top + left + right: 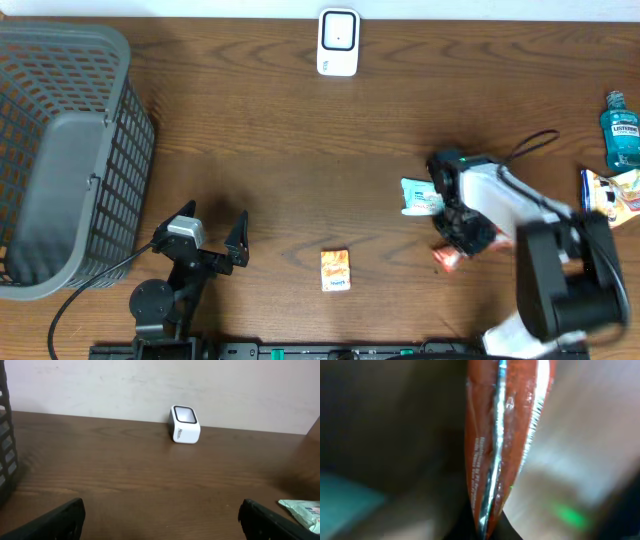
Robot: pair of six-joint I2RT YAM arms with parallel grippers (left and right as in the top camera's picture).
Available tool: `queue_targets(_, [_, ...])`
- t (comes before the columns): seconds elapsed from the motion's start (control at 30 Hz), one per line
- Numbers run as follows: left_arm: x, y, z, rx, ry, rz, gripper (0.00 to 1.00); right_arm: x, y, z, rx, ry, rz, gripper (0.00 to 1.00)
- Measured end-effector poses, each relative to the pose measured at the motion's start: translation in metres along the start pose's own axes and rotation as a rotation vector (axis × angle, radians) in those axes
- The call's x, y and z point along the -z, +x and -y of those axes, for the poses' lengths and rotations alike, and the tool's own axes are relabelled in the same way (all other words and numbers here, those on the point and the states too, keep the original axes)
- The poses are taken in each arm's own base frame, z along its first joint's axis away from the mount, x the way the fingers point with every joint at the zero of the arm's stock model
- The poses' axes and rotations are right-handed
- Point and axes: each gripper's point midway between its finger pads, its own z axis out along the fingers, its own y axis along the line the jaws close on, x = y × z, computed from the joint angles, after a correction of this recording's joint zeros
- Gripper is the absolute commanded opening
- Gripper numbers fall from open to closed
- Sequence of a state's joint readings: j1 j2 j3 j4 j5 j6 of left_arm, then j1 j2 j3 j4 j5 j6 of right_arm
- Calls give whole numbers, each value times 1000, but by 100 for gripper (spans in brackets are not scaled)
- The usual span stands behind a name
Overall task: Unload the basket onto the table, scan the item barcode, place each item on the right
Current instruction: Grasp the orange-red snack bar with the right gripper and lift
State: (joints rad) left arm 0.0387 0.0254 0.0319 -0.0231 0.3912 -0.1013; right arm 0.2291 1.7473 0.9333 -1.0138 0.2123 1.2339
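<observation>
Right jaws clenched on the red sachet (497, 435). It is pinched at its lower edge and seen edge-on in the wrist view, with a bright foil seam running up its middle. Left jaws spread wide with nothing between them, raised at the near left of the worktop (300, 170), facing the scanner (338, 42).

- Position: the sachet is at the right of the worktop, toward the near side, just beside a green-and-white pouch (420, 195). Whether it is lifted clear of the wood cannot be told from overhead.
- Scanner: it stands at the far edge, about centre, well apart from the sachet, with its dark window turned toward the near side.
- Barcode: none can be made out in any view, so which face carries it is unknown.

Step in hand is judged to be the grasp just secured, with lift and carry not yet done.

- A straight lift is advised before any sideways travel, so the neighbouring pouch is not dragged along.
- The sachet looks thin and limp; held by one edge it may droop or twist, so the carry is best kept slow.
- A flat printed face, not the seam edge, should be presented to the window.
- The foil is glossy, so a slight tilt is suggested against glare.
- If nothing is read, the other face should be offered.
</observation>
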Motion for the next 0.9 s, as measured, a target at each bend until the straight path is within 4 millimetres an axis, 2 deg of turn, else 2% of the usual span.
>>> queue_targets(0.1, [0, 0, 0, 1, 0, 0, 98, 29, 12, -16, 46, -163, -29, 1])
queue_targets(0.2, [0, 0, 0, 0, 0, 0, 98, 57, 16, -29, 103, -312, -13, 1])
queue_targets(0.53, [0, 0, 0, 1, 0, 0, 98, 141, 22, -72, 369, -716, 184, 1])
queue_targets(0.63, [0, 0, 0, 0, 0, 0, 98, 164, 34, -92, 569, -823, 280, 1])
queue_targets(0.7, [0, 0, 0, 1, 0, 0, 98, 172, 47, -99, 729, -858, 328, 1])
queue_targets(0.77, [0, 0, 0, 0, 0, 0, 98, 175, 65, -100, 951, -862, 383, 1])
queue_targets(0.9, [0, 0, 0, 0, 0, 0, 98, 167, 97, -90, 1401, -818, 468, 1])
